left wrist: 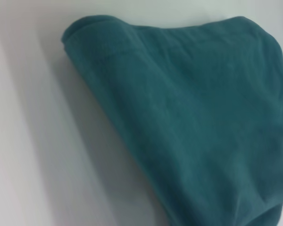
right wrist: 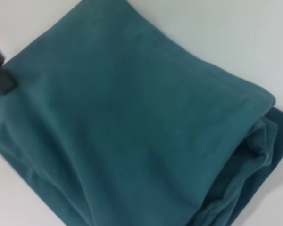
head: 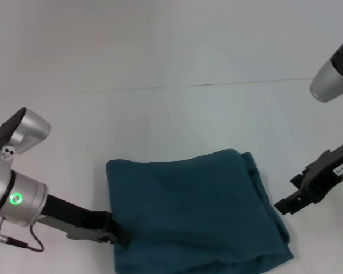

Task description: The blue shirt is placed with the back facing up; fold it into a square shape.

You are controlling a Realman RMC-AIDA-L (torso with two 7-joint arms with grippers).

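A: Where did the soft dark teal-blue folded shirt [head: 194, 214] lie?
B: Near-centre on the white surface [head: 160, 114], long axis left-right.
A: Nearer pincer?
B: Left pincer [head: 113, 233] touched its near-left edge, grip unclear; right pincer [head: 291, 201] hovered just right, apparently empty.

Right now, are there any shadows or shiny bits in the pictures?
Left wrist view: a soft grey shadow lies on the table beside the blue shirt. Head view: the left arm's silver housing shines brightly. Right wrist view: dark shade sits between the shirt's folded layers.
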